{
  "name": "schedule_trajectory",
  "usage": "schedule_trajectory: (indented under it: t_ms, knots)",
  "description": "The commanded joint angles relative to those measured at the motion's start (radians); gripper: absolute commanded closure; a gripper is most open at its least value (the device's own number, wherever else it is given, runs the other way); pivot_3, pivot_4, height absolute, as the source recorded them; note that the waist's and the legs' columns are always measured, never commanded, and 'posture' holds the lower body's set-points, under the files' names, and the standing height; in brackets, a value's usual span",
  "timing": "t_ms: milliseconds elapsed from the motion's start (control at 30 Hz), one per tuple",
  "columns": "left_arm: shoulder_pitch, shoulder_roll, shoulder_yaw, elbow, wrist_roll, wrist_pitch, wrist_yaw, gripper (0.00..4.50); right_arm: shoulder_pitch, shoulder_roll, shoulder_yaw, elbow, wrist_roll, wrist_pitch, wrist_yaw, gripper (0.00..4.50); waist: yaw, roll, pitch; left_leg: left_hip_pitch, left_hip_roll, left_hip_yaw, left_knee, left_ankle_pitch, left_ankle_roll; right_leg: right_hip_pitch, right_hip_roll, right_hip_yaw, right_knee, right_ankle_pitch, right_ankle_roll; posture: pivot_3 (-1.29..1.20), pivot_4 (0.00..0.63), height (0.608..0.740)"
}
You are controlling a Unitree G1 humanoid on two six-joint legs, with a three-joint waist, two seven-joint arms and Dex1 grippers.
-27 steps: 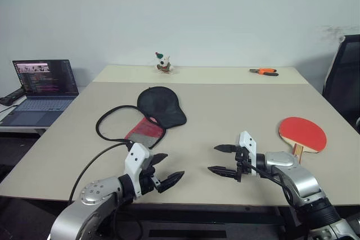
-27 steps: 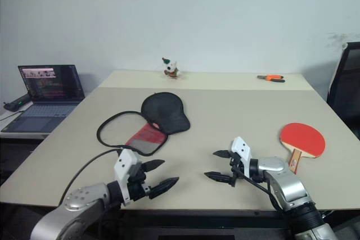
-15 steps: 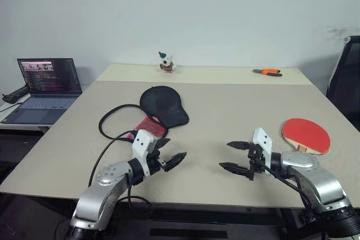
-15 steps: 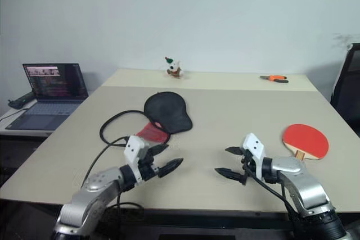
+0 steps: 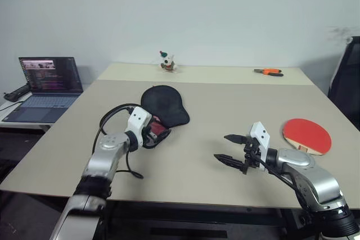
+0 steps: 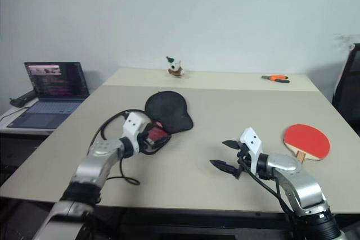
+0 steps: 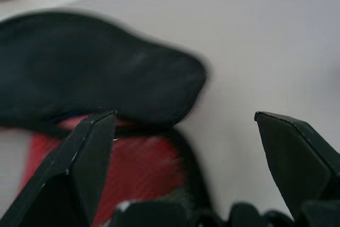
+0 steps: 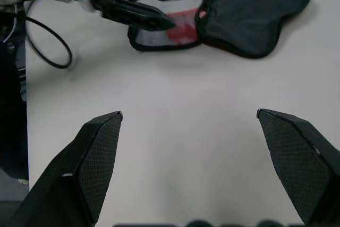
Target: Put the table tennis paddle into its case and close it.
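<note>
Nearest the bench (image 5: 225,192) edge, the right gripper (image 5: 232,149) hangs over bare surface with its jaws spread wide and nothing between them. It sits well apart from the table tennis paddle (image 5: 306,135), which lies flat near the right edge, red face up, light wooden handle toward the robot.

The paddle reads as rigid and light — the rubber face likely grippy, the thin blade hard to pinch flat off the surface. Best hold, in my judgement, is the handle, where the jaws can close across the wood.

Further in on the left, the left gripper (image 5: 155,137) has its jaws spread at the near end of the case (image 5: 165,105), over the red mesh part; I cannot tell whether a finger touches the fabric. The case lies open — black flap beyond, red panel nearer. It looks soft and limp, so it will probably fold or slide when pushed; taking an edge near the zipper rim seems wisest.

A black cable (image 5: 109,117) loops beside the case. Far back stand a small figurine (image 5: 166,62) and orange-handled pliers (image 5: 268,72); a laptop (image 5: 46,85) sits off to the left.
</note>
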Motion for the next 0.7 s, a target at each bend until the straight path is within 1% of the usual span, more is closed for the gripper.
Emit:
schedule_trajectory:
  t_ms: [33,133,233,333,467,700]
  knots:
    - [-0.109,-0.021,-0.014,0.168,0.048,-0.1,-0.029,0.0,0.003,0.006,-0.019,-0.051,0.02,-0.022,-0.012,0.03,-0.001,-0.001,0.0,0.0,-0.001,0.0,0.0,0.0,0.0,0.0,0.0,0.0,0.0,0.0,0.001,0.0,0.15,0.74]
    - [-0.178,-0.029,-0.02,0.313,0.084,-0.169,-0.042,0.0,-0.004,0.025,-0.004,-0.054,0.009,-0.025,-0.032,0.03,-0.009,-0.001,0.0,-0.001,-0.001,0.002,-0.001,0.0,0.0,-0.001,-0.001,0.002,-0.001,0.001,0.001,0.0,0.15,0.74]
    - [-0.225,-0.042,-0.032,0.414,0.119,-0.227,-0.062,0.0,-0.007,0.03,-0.004,-0.053,0.008,-0.028,-0.038,0.03,-0.013,-0.001,0.001,-0.003,0.0,0.002,-0.001,0.0,0.0,-0.006,0.0,0.002,0.001,0.001,0.001,0.0,0.15,0.74]
    - [-0.244,-0.046,-0.041,0.466,0.144,-0.266,-0.086,0.0,-0.009,0.032,-0.006,-0.048,0.007,-0.032,-0.045,0.03,-0.015,-0.001,0.001,-0.006,0.001,0.002,-0.001,0.0,0.0,-0.009,0.002,0.002,0.002,0.004,-0.004,0.0,0.15,0.74]
    - [-0.257,-0.049,-0.058,0.51,0.179,-0.308,-0.122,0.0,-0.01,0.035,-0.004,-0.045,0.008,-0.034,-0.053,0.03,-0.016,-0.001,0.001,-0.007,0.001,0.002,-0.001,0.0,0.0,-0.009,0.002,0.002,0.002,0.004,-0.005,0.0,0.15,0.74]
    - [-0.286,-0.028,-0.074,0.576,0.239,-0.361,-0.123,0.0,-0.017,0.05,0.008,-0.03,-0.004,-0.046,-0.064,0.03,-0.019,-0.001,0.001,-0.007,0.001,0.002,0.0,0.0,0.0,-0.009,0.002,0.002,0.002,0.004,-0.004,0.0,0.15,0.74]
